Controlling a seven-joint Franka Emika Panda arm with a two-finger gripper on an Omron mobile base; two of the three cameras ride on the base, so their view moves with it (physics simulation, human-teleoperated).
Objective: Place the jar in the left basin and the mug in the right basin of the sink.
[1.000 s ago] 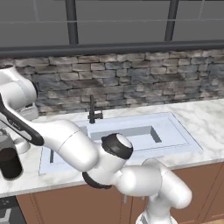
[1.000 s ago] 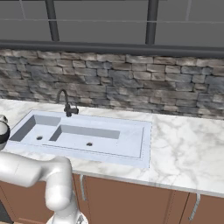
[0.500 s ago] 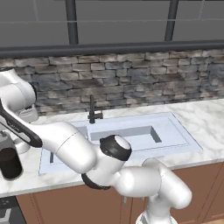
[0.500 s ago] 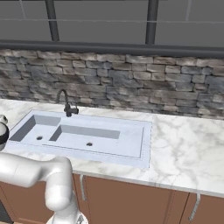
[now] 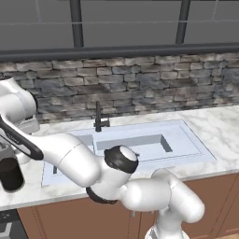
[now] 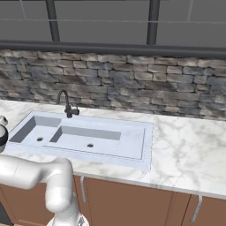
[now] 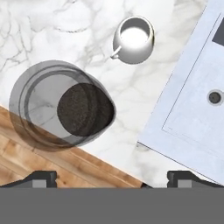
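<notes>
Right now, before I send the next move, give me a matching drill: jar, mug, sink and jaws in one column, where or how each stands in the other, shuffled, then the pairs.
Things:
1. jar
2. mug
3. sink
4. jaws

States:
A. wide open, nothing between them
B. pale blue-grey, round drain hole showing
C. on the marble counter at its front edge, dark inside
D. on the marble counter, white, apart from the jar

Pairs: 1-C, 2-D, 3-B, 4-A
</notes>
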